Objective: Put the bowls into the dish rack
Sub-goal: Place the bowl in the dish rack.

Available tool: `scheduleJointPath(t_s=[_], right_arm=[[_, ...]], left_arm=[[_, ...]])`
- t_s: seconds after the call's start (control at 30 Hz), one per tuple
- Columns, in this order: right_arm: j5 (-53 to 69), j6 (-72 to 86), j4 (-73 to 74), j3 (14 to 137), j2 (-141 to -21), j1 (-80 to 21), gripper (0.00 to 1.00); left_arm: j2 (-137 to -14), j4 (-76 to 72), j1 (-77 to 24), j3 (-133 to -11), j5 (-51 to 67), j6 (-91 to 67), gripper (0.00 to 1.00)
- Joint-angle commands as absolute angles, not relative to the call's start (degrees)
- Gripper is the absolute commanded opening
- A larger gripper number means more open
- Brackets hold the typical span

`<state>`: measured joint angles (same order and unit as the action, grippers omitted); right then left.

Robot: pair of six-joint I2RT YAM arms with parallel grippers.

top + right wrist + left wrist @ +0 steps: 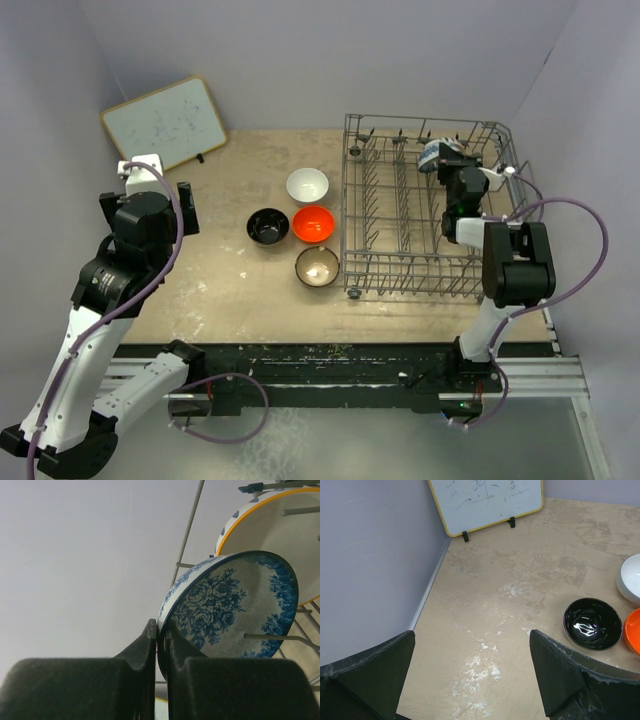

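Now: blue-rose-patterned bowl [230, 605] tilted, rim pinched by right gripper [161, 632].

Bare tabletop [215, 280] under left pincer [472, 632], four bowls [313, 223] clustered mid-table, wire dish rack [349, 190] closely hemming right pincer [161, 630]

The top view looks down from high above the near edge across the whole worktop [220, 290]. The left wrist view tilts down past the left claw [470, 645], sharing the white board [485, 502] and black bowl [593, 623] with it. The right wrist view looks out roughly level, very close to the blue-and-white bowl [225, 605].
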<state>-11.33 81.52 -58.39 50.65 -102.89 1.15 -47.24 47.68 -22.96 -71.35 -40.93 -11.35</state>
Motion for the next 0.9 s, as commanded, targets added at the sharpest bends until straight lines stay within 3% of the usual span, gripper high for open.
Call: scheduleJointPath(t_s=[0.0, 0.2, 0.87], right_arm=[[-17.13, 83.91, -65.87, 50.25, -105.71, 2.02, 0.03], [-24.62, 83.15, -73.38, 48.07, -105.76, 2.00, 0.02], [-32.68, 86.65, -79.25, 41.71, -105.09, 2.02, 0.01]], left_arm=[[-47.34, 46.59, -23.04, -72.60, -42.08, -11.03, 0.99], [-47.89, 46.05, -23.03, -72.69, -42.08, -10.57, 0.99], [-49.00, 44.18, -23.10, -72.33, -41.18, -9.05, 0.99]])
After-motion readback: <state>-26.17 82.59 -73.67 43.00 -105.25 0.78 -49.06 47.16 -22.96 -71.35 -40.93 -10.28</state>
